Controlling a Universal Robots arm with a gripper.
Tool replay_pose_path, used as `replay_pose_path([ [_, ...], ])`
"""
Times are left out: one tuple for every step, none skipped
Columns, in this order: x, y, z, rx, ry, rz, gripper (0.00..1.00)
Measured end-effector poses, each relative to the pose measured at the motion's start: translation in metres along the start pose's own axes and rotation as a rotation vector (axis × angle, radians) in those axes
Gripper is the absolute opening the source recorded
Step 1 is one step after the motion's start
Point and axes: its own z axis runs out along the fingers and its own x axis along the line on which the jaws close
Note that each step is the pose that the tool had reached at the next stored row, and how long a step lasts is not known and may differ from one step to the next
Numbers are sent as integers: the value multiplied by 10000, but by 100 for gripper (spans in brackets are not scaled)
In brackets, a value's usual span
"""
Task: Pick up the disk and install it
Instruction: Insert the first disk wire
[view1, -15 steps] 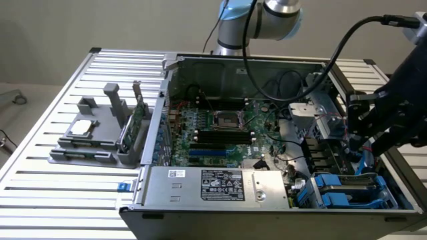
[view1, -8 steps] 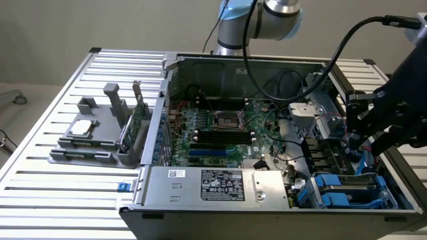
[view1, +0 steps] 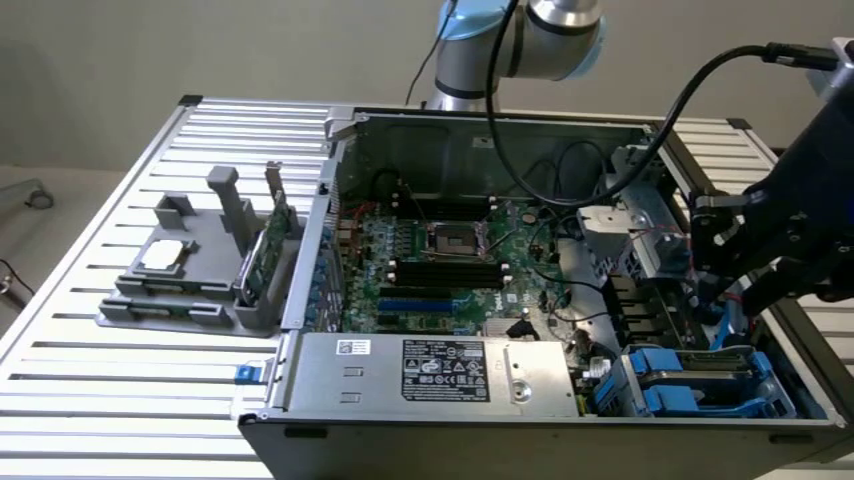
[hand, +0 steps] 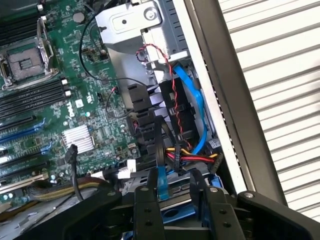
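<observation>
My gripper (view1: 738, 300) hangs over the drive bay (view1: 707, 385) at the exterior view's right end of the open computer case (view1: 427, 370). In the wrist view the two black fingers (hand: 147, 210) stand apart with nothing between their tips. The gripper (hand: 175, 200) is part open and empty. In the exterior view the loose blue cable (view1: 727, 325) shows just below the fingers, above the bay's blue carriers.
The motherboard (view1: 441, 260) with its empty socket fills the case's middle, with the power supply (view1: 441, 370) in front. Loose blue, red and black cables (hand: 192, 125) run beside the bay. A grey holder (view1: 200, 280) on the slatted table carries a square chip (view1: 163, 255) and a green card (view1: 274, 245).
</observation>
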Motion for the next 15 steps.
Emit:
replay_pose_path([
  [2, -2, 14, -7, -30, 5, 39],
  [5, -5, 30, -13, -58, 9, 39],
  [8, -8, 46, -18, -85, 14, 39],
  [12, -11, 60, -18, -109, 19, 39],
  [16, -14, 73, -15, -133, 24, 39],
  [21, -17, 82, -1, -157, 32, 39],
  [27, -19, 87, 20, -179, 38, 39],
  [32, -22, 89, 42, -197, 44, 39],
  [34, -23, 90, 56, -207, 47, 39],
  [35, -23, 90, 67, -213, 52, 39],
  [35, -23, 88, 75, -218, 56, 39],
  [35, -22, 80, 82, -220, 58, 39],
  [35, -20, 71, 83, -221, 59, 39],
  [35, -19, 59, 84, -221, 60, 39],
  [35, -17, 43, 84, -221, 60, 39],
])
